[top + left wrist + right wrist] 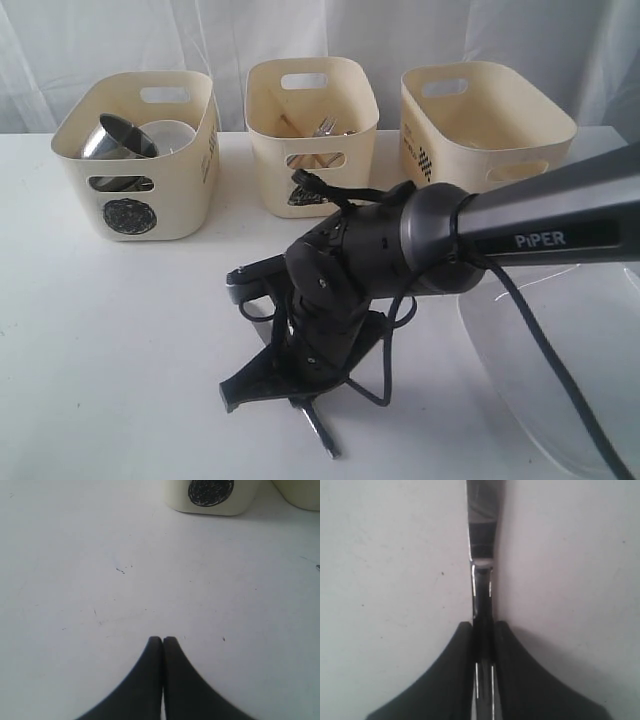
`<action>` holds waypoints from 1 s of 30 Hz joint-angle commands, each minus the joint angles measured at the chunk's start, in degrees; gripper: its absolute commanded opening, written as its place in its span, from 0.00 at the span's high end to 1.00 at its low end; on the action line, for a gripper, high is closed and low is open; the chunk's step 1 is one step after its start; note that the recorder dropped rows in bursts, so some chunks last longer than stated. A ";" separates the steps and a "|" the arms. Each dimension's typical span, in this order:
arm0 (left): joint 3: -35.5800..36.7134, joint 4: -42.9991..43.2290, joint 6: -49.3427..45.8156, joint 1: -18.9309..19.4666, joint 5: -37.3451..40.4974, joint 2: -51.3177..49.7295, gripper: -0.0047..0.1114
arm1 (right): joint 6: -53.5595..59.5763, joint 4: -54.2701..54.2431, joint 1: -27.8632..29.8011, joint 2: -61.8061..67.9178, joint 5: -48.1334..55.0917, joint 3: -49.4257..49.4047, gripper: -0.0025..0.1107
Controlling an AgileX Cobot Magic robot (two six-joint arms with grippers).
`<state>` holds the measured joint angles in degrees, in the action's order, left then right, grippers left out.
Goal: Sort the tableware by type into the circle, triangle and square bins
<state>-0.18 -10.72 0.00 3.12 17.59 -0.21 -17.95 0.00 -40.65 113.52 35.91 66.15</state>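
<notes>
A steel knife (482, 540) lies on the white table, and my right gripper (483, 625) is shut on its handle, both fingers pressed against it. In the exterior view that gripper (298, 392) points down at the table's middle front, with the knife's end (322, 432) sticking out below it. My left gripper (163, 639) is shut on nothing over bare table near the circle bin (210, 500). The circle bin (130, 215) holds a steel mug (115, 138) and a white bowl (172, 135). A fork (325, 126) stands in the middle bin (310, 100). The large white plate (540, 380) lies at the front right.
The third bin (480, 120), with a checkered mark, stands at the back right. The right arm (520, 235) and its cable cross over the plate and hide part of the middle bin's mark. A white curtain closes off the back.
</notes>
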 commanded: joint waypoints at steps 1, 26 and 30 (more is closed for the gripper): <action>0.18 -0.29 0.00 -0.39 0.00 0.21 0.96 | 1.20 1.51 0.12 1.26 0.81 -1.22 0.98; 0.18 -0.29 0.00 -0.39 0.00 0.21 0.96 | 9.22 0.00 0.21 -13.15 0.88 3.61 0.98; 0.18 -0.29 0.00 -0.39 0.00 0.21 0.96 | 9.22 0.00 3.29 -16.88 -2.94 6.75 0.98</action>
<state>-0.18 -10.72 0.00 3.12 17.59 -0.21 -9.58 0.00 -39.78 99.11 35.80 70.92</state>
